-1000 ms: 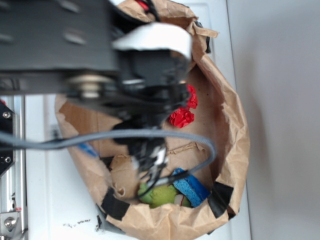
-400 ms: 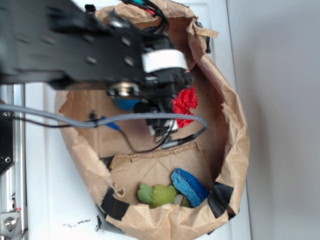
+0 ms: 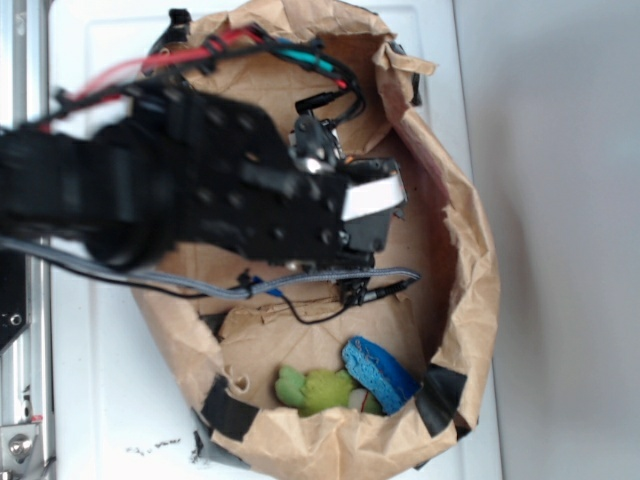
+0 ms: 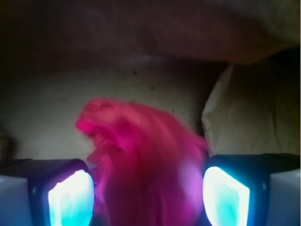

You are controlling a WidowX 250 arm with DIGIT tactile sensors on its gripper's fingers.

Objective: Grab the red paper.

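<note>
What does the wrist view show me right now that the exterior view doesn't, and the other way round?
Only the wrist view shows the red paper, blurred, sitting between the two lit fingers of the gripper, jaws apart on either side of it. Only the exterior view shows the arm covering that spot, plus the green toy and blue sponge at the bag's near end. Both show the brown paper bag.

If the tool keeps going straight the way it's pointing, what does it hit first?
The red paper: it already sits between the tool's two fingers. Behind it is the paper bag's floor, though the blur hides depth.
</note>
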